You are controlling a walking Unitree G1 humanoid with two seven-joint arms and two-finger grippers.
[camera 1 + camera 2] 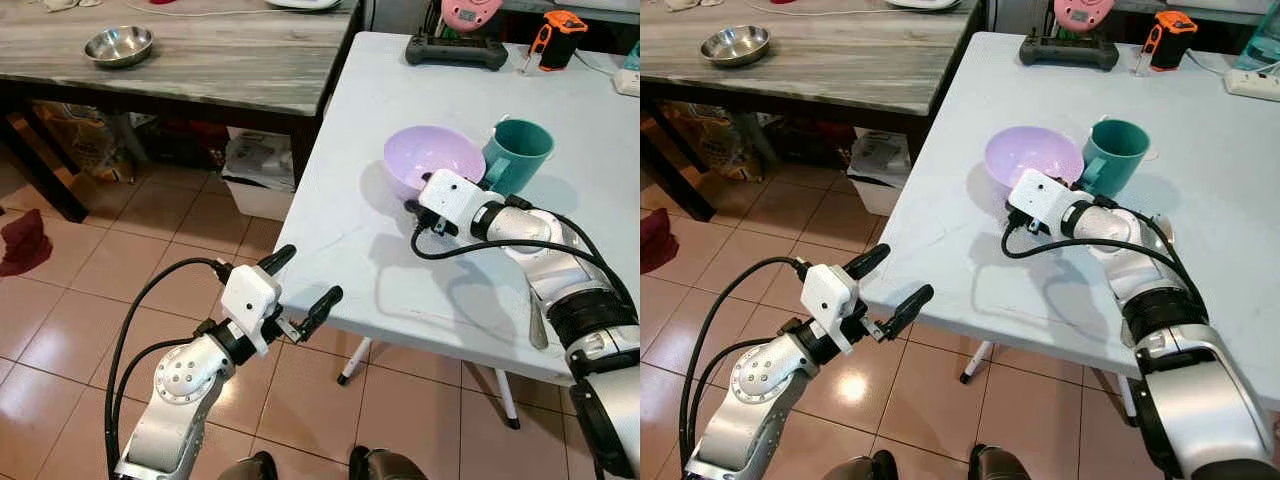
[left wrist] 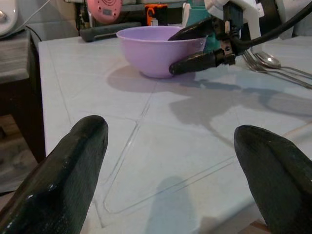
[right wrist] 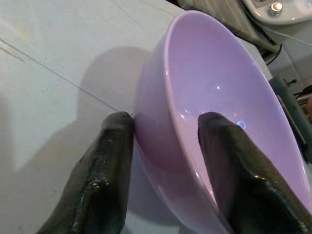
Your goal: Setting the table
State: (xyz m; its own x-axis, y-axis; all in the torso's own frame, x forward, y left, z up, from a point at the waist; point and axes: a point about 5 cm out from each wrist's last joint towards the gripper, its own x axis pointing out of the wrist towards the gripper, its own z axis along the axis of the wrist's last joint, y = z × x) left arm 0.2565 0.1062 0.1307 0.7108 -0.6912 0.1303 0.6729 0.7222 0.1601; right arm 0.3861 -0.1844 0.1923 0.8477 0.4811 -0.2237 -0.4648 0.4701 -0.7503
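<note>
A purple bowl (image 1: 432,155) rests on the white table (image 1: 390,285) beside a teal mug (image 1: 520,150). My right gripper (image 3: 165,146) is partly open around the bowl's near rim, one finger inside the bowl and the other against its outer wall. A spoon (image 2: 268,59) and a fork (image 2: 253,62) lie on the table behind the right wrist. My left gripper (image 1: 310,275) hovers open and holds nothing, just off the table's near left corner at about table height.
A stainless bowl (image 1: 118,45) sits on the wooden table (image 1: 230,75) at the left. A black controller (image 1: 455,50), an orange tool (image 1: 560,35) and a pink device (image 1: 470,12) stand along the white table's far edge. A box (image 1: 260,175) lies under the wooden table.
</note>
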